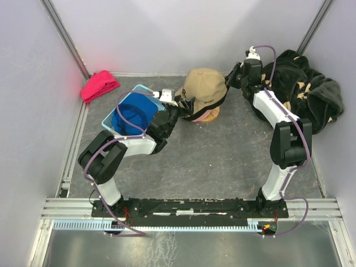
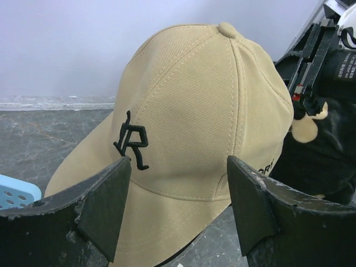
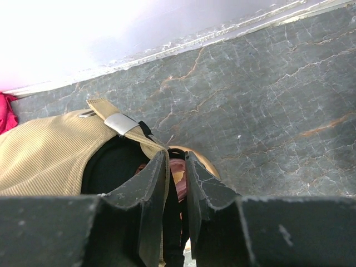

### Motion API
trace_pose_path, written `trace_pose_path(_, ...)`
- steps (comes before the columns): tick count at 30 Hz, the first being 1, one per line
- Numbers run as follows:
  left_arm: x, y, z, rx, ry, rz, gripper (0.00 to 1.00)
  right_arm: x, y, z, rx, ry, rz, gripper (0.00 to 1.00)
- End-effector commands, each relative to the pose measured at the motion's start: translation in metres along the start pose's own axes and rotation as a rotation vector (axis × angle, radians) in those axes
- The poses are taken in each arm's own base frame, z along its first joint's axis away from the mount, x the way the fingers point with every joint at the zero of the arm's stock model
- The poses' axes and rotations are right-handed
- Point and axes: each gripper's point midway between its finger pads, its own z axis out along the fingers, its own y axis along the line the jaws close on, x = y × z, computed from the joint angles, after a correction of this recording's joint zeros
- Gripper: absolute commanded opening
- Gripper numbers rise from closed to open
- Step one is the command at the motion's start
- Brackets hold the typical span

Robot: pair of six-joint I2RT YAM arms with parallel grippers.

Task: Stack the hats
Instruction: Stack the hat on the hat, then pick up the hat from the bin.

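Note:
A tan hat (image 1: 204, 89) with black lettering tops a pile at the back middle of the table. Under it lie a black hat (image 3: 111, 167) and a pink hat (image 1: 210, 116). My left gripper (image 1: 182, 103) is at the tan hat's brim; in the left wrist view it (image 2: 178, 167) stands wide open, the brim reaching down between the fingers without touching them. My right gripper (image 1: 231, 80) is at the pile's back. Its jaws (image 3: 177, 158) stand a little apart, open, around the back edges, with the tan strap (image 3: 119, 123) beside them. A blue hat (image 1: 132, 115) lies in a basket.
The light blue basket (image 1: 146, 89) stands left of the pile, against my left arm. A red-pink cloth bundle (image 1: 99, 84) lies in the back left corner. Black plush fabric with beige flowers (image 1: 306, 92) fills the back right corner, behind my right arm. Walls close in on three sides.

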Motion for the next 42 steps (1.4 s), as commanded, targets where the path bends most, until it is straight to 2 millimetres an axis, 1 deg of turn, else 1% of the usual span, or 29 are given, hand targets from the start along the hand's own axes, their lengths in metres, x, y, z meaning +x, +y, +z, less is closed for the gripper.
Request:
trace_pose_path(1,-0.037,-0.006,0.003,-0.022,-0.081,-0.005,0.77,-0.045,0.004,-0.019,-0.012,-0.119,0.051,0.29)
trace_pose_path(7,-0.042,-0.003,0.002,-0.044,-0.086,0.004,0.78,-0.052,-0.002,-0.021,-0.018,-0.152,0.116,0.33)
trace_pose_path(11,-0.049,0.001,0.002,-0.072,-0.098,0.015,0.79,-0.063,-0.005,-0.027,-0.031,-0.201,0.151,0.37)
trace_pose_path(19,-0.069,0.010,0.000,-0.136,-0.122,0.049,0.81,-0.087,0.012,-0.041,-0.119,-0.285,0.169,0.44)
trace_pose_path(21,-0.075,0.015,-0.003,-0.166,-0.127,0.057,0.82,-0.097,0.016,-0.048,-0.136,-0.319,0.162,0.46)
trace_pose_path(25,-0.091,0.025,-0.010,-0.233,-0.142,0.076,0.83,-0.121,0.034,-0.064,-0.201,-0.382,0.140,0.49)
trace_pose_path(26,-0.097,0.026,-0.012,-0.239,-0.148,0.079,0.83,-0.127,0.039,-0.069,-0.223,-0.394,0.132,0.50)
trace_pose_path(29,-0.115,0.039,-0.021,-0.336,-0.163,0.074,0.83,-0.140,0.059,-0.087,-0.276,-0.433,0.076,0.50)
trace_pose_path(30,-0.121,0.043,-0.024,-0.375,-0.163,0.070,0.83,-0.144,0.070,-0.096,-0.298,-0.443,0.046,0.50)
trace_pose_path(33,-0.146,0.057,-0.036,-0.492,-0.196,0.046,0.84,-0.144,0.111,-0.116,-0.370,-0.439,-0.067,0.50)
trace_pose_path(34,-0.155,0.062,-0.040,-0.532,-0.209,0.042,0.84,-0.141,0.125,-0.122,-0.394,-0.433,-0.105,0.50)
trace_pose_path(35,-0.163,0.068,-0.046,-0.589,-0.214,0.042,0.85,-0.137,0.147,-0.132,-0.437,-0.426,-0.143,0.50)
trace_pose_path(38,-0.188,0.076,-0.057,-0.694,-0.237,0.036,0.86,-0.119,0.191,-0.150,-0.524,-0.385,-0.230,0.50)
trace_pose_path(40,-0.204,0.079,-0.063,-0.739,-0.254,0.030,0.87,-0.101,0.218,-0.155,-0.576,-0.346,-0.267,0.50)
trace_pose_path(42,-0.217,0.081,-0.069,-0.783,-0.269,0.024,0.87,-0.077,0.241,-0.157,-0.615,-0.301,-0.309,0.50)
